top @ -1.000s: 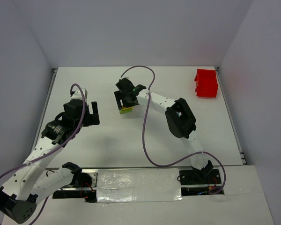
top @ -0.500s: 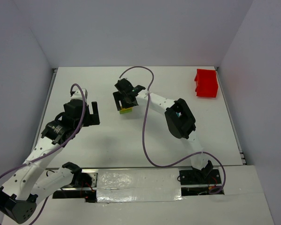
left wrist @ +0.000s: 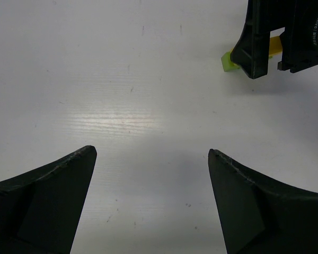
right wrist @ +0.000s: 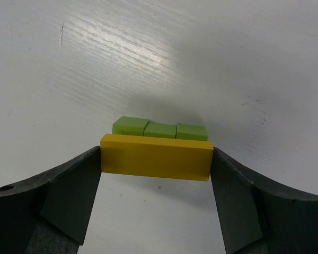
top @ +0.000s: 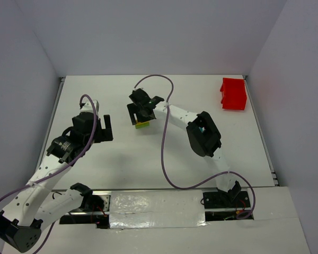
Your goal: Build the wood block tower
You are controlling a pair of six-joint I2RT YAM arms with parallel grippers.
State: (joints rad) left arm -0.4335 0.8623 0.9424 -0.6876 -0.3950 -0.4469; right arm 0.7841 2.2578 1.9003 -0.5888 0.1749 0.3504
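My right gripper [right wrist: 156, 154] is shut on a yellow bar [right wrist: 155, 157], one finger pressing on each short end. Just beyond the bar three green blocks lie side by side on the white table; whether the bar touches them I cannot tell. From above, the right gripper [top: 141, 112] hangs over the green blocks [top: 142, 125] in the middle of the far half. The left gripper [top: 103, 128] stands open over bare table to the left, its jaws wide apart [left wrist: 152, 152]. In the left wrist view the green blocks [left wrist: 227, 60] and the yellow bar [left wrist: 275, 45] peek out beside the right gripper's fingers [left wrist: 254, 42].
A red plastic bin [top: 233, 94] sits at the far right corner of the table. White walls close off the table [top: 122, 159] on three sides. A purple cable loops over the right arm.
The right gripper with the yellow bar has shifted slightly left over the green blocks. The left arm has not moved.
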